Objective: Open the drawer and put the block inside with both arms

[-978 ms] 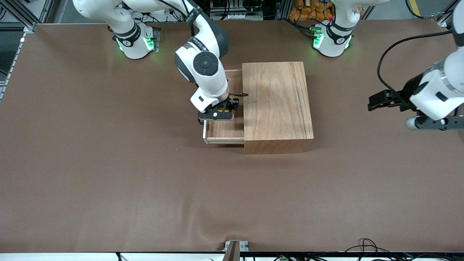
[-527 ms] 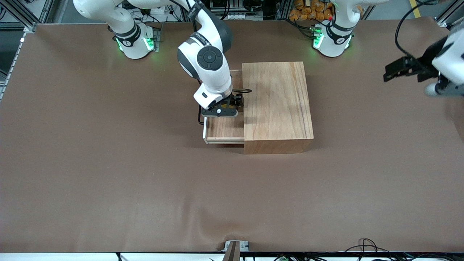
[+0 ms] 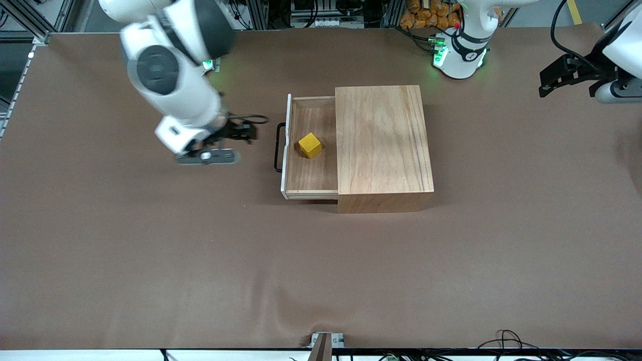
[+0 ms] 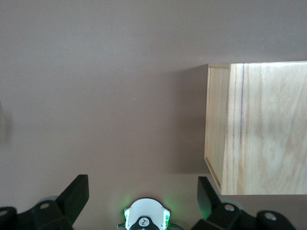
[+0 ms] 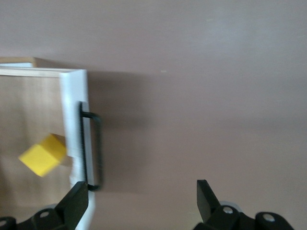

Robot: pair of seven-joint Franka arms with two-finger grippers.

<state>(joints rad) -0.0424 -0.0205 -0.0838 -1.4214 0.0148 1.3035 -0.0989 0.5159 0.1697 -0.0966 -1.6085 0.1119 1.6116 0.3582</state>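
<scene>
The drawer [image 3: 311,175] stands pulled out of the light-wood box [image 3: 381,140], its white front panel and black loop handle [image 3: 277,148] facing the right arm's end of the table. The yellow block [image 3: 310,145] lies on the drawer floor, tilted on a corner, with nothing touching it. My right gripper [image 3: 246,131] hangs open and empty over the bare mat just outside the handle. The right wrist view shows the block [image 5: 43,154], the handle [image 5: 93,148] and my open right gripper [image 5: 141,199]. My left gripper [image 3: 554,82] is open and empty, high over the left arm's end of the table.
A brown mat [image 3: 200,260] covers the whole table. In the left wrist view the wooden box [image 4: 259,129] sits well clear of the open left gripper [image 4: 142,194], with the left arm's green-lit base [image 4: 146,218] below it. Cables lie along the table's edges.
My right gripper let go of the block in the drawer, opened, and swung away toward the right arm's end. The left gripper lifted and drew back toward its own end.
</scene>
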